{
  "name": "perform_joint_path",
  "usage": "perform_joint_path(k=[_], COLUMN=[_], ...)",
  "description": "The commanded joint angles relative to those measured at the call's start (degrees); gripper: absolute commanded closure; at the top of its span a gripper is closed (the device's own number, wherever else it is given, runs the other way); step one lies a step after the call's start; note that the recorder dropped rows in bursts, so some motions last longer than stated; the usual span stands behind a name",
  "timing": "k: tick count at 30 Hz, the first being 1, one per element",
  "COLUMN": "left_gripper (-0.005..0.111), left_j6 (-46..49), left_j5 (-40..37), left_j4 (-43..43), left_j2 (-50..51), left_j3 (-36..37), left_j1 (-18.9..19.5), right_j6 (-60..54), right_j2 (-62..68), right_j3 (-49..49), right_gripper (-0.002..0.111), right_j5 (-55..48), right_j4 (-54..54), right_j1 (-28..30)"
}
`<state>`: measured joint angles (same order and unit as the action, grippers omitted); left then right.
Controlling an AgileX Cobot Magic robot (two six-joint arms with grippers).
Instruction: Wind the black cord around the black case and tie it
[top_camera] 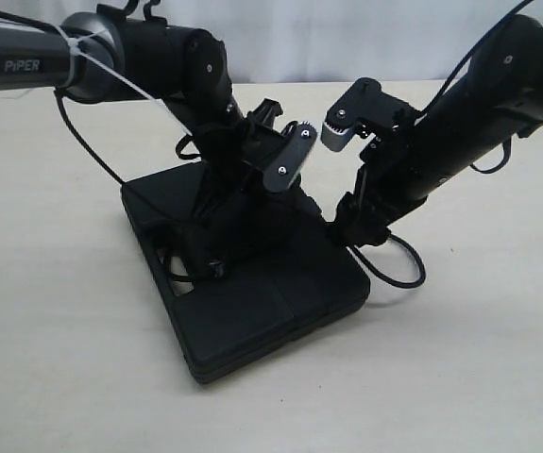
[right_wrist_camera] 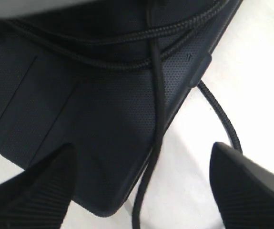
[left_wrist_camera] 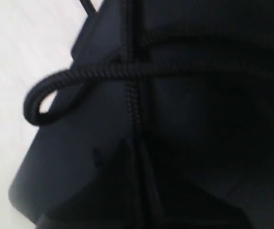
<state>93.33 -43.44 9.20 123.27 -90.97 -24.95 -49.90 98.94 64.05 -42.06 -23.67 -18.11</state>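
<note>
Jaws of your right gripper: spread and empty, black cord lying crosswise just ahead on the black case, tail dropping off the case's right edge, nearest this arm; jaws of your left gripper: pressed together over the case's back part, contents unseen.

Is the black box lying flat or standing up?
Lying flat: the black case rests broad side down on the table.

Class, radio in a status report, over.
Left gripper shut, down at black case. Right gripper open, empty. Black cord crosses case, loop off its edge.
</note>
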Motion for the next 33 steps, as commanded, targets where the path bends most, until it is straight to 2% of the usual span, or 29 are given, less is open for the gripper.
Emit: perform_joint_path(k=[1,9,16,19,29,31,33], left_gripper=[0.107,0.107,0.107,0.107,0.107,0.107,0.107], left_j6=[-5.2,-5.2,-5.2,-5.2,-5.2,-5.2,-5.2], left_j5=[-4.1,-3.9,-4.2,-4.2,-4.1,-4.1,-4.1], left_j4=[-4.7,-5.6,-3.6,-3.5,0.7,2.6,3.5], left_j2=[-2.3,-12.9,-18.3,-19.4,-21.7,-22.1,-22.4], left_j3=[1.1,1.1,1.1,1.1,1.1,1.1,1.1], left_j1=[0.3,0.3,0.2,0.2,0.2,0.2,0.2], right_j6=[0.2,-0.5,-15.9,-19.2,-19.8,-19.9,-19.9], right_j2=[-1.3,-5.5,-6.1,-5.7,-0.8,-0.2,0.2], right_j3=[-0.2,4.0,5.5,5.5,5.5,5.5,5.6], right_gripper=[0.036,0.036,0.036,0.036,0.036,0.039,0.052], right_j5=[-0.1,1.4,0.6,0.4,1.4,1.9,1.9], right_j4=[0.4,-0.4,-18.2,-22.9,-25.5,-26.4,-26.6], right_j1=[0.3,0.3,0.0,0.0,0.0,0.0,0.0])
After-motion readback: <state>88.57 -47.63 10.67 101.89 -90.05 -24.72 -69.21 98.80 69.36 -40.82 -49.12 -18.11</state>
